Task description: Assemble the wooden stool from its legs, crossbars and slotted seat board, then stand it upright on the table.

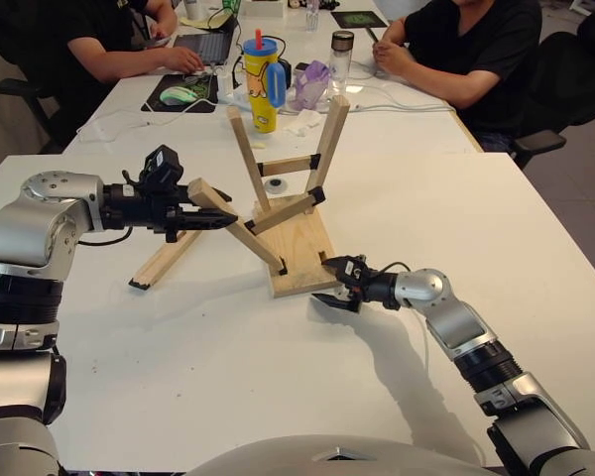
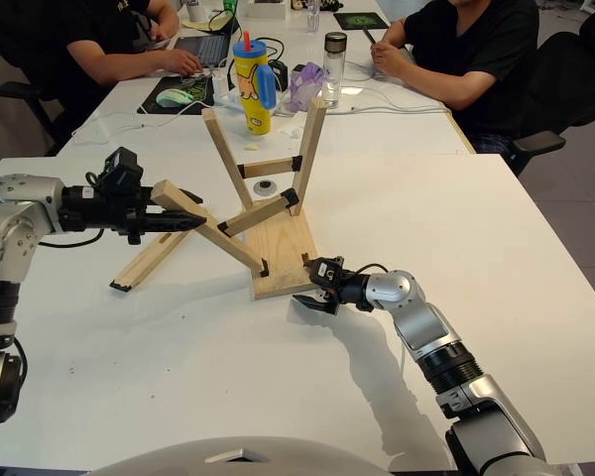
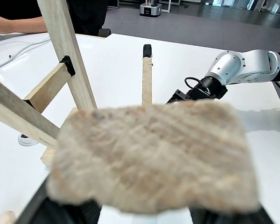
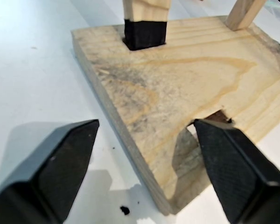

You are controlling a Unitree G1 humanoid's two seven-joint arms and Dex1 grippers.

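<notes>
Clamped with the left pincer (image 1: 216, 220) around the upper end of a slanted leg (image 1: 248, 236), its black-tipped foot down in a slot of the seat board (image 1: 302, 248). Flat near the middle of the white tabletop (image 1: 178, 377) for that board, with the far legs (image 1: 248, 159) standing up from it and a crossbar (image 1: 288, 166) bridging them. Spread wide for the right pincer (image 1: 329, 284), one finger to each side of the board's near corner. To the left, a leg (image 1: 164, 260) lying flat on the tabletop.
</notes>
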